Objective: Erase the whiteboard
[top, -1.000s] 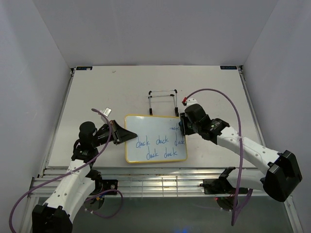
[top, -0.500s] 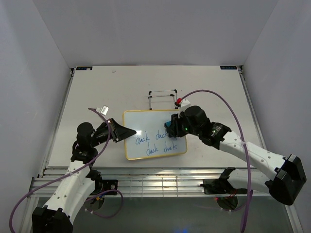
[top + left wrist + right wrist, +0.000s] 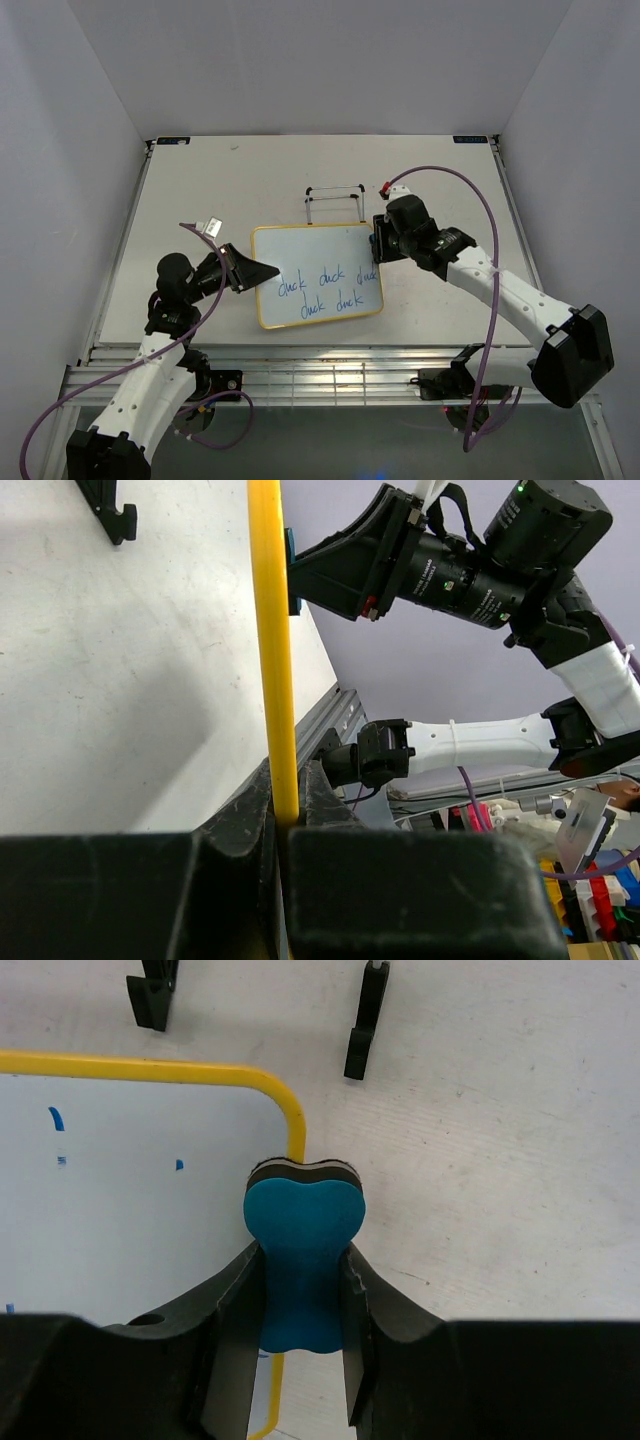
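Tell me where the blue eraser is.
In the right wrist view, the eraser is clamped in the right gripper, over the whiteboard's right edge near its far corner.

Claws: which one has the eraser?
The right claw, shut on the blue eraser at the whiteboard's right edge. The left claw only clamps the yellow frame.

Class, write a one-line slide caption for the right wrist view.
Right claw grips a blue eraser at the edge of the yellow-framed whiteboard.
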Controlling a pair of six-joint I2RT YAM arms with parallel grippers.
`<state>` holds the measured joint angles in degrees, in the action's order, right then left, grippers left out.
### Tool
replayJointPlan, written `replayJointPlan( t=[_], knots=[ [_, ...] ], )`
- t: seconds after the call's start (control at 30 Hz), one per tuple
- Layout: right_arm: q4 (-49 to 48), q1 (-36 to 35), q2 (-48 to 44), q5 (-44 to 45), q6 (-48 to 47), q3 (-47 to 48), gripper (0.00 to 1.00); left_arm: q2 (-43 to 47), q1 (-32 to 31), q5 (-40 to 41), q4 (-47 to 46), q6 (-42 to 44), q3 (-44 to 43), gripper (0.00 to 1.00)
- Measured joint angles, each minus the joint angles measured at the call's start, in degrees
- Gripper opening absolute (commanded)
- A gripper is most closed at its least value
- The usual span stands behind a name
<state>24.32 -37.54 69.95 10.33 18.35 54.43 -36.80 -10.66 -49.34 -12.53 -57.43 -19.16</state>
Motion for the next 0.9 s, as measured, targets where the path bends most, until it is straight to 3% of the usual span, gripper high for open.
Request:
replayJointPlan(
  t=[0.37,0.73,0.9],
  knots=[
    [2.3,-10.3,4.1,0.1,-1.0,9.5,0.08,0.0,0.1,-0.3,-0.9,-0.8,0.0,0.00],
    [5.7,0.8,8.5,-1.2,-2.7,12.2,0.08,0.2,0.2,0.6,-0.6,-1.6,0.0,0.00],
    [8.3,1.5,10.2,-1.2,-2.7,13.2,0.08,0.2,0.2,0.4,0.3,-1.6,0.0,0.00]
  ],
)
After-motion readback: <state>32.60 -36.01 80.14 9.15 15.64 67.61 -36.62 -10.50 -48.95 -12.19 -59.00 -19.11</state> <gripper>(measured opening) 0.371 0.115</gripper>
